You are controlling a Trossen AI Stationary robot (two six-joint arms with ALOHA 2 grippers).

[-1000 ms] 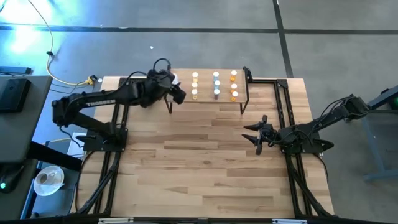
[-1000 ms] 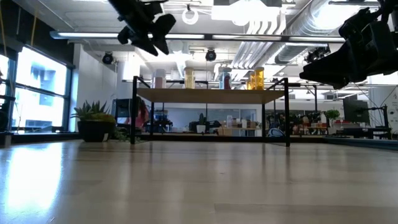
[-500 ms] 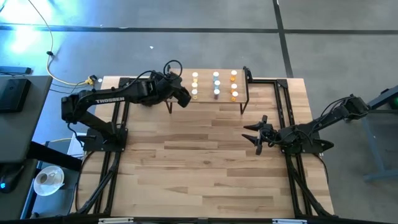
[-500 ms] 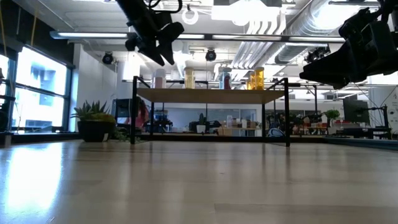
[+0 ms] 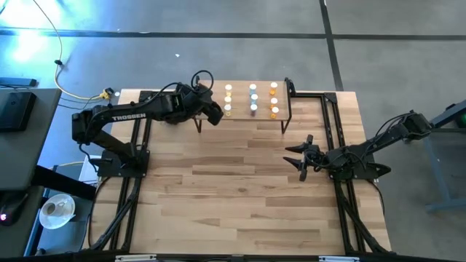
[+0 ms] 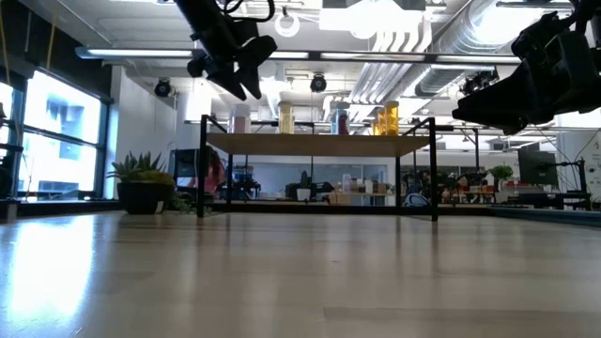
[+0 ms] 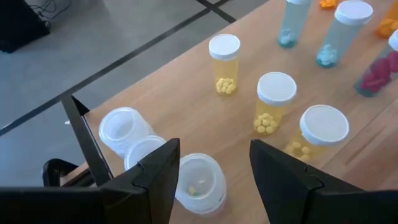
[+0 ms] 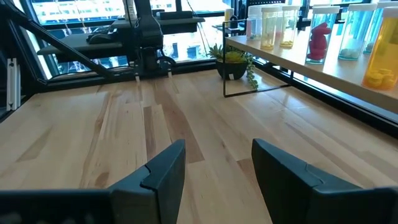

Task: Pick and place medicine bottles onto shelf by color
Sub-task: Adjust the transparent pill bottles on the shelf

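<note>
The shelf [image 5: 247, 103] stands at the table's far middle on thin black legs. Medicine bottles stand on it in rows by colour: clear ones [image 7: 124, 127] at its left end, then yellow [image 7: 273, 99], blue [image 7: 339, 31], purple [image 7: 379, 68] and orange [image 5: 274, 100]. My left gripper [image 7: 211, 180] is open and hovers over the shelf's left end, with one clear bottle [image 7: 199, 180] showing between its fingers below; in the low view it [image 6: 246, 80] hangs above the bottle caps. My right gripper [image 5: 300, 156] is open and empty near the table's right middle.
A small potted plant [image 6: 141, 183] stands beyond the shelf's left end. Black frame rails [image 5: 331, 116] run along the table's left and right sides. Bare wooden tabletop [image 5: 233, 196] lies between the shelf and the near edge.
My left gripper has gone toward the table's right edge and a little down, coming over the shelf's left end, and has then kept still. It stays open.
</note>
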